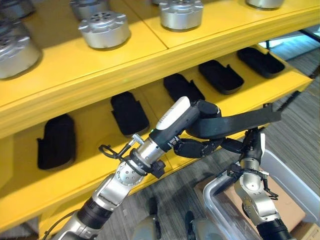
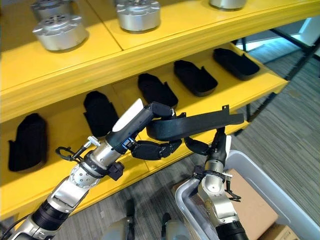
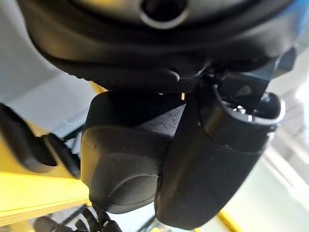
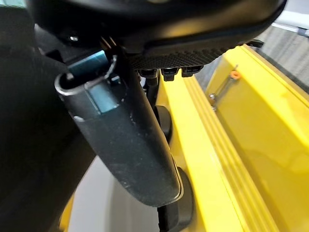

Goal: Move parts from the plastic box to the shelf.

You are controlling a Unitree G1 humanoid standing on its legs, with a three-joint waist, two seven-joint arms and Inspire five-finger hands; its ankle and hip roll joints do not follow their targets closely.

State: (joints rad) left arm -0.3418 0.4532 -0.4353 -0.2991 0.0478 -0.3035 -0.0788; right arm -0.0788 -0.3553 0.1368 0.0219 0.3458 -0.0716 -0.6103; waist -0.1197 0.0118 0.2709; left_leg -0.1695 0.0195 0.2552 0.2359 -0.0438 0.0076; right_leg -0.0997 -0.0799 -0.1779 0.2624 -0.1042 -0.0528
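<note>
Near: clear plastic box (image 1: 295, 177) at lower right, standing on grey striped carpet (image 2: 280, 130); brown cardboard (image 2: 250, 200) lies inside it. R arm rises from over the box's near-left corner; right hand (image 2: 218, 142) points up, fingers against the underside of a long black part (image 2: 200, 124). Whether they curl round it: cannot tell.

Mid: left hand (image 1: 197, 145) comes in from lower left, white-covered thumb on top, dark fingers curled under the part's thick end, i.e. holding it. Part is held roughly level, just in front of the lower shelf's front edge, thin end w/ small upright tab pointing right, out over the carpet. Open room lies to the right, betw. the shelf's end and the box; to the left the arm runs close along the shelf lip.

Far: yellow shelf (image 1: 150, 60), two levels. Lower level carries a row of black parts (image 1: 129, 113) lying flat, spaced apart, five in sight, from far left to the right end. The 3rd part from the left sits behind the left hand, partly hidden by it. Upper level carries round silver metal parts (image 1: 105, 29), set apart from each other, near the back. A dark frame leg (image 2: 300, 55) stands beyond the shelf's right end.
</note>
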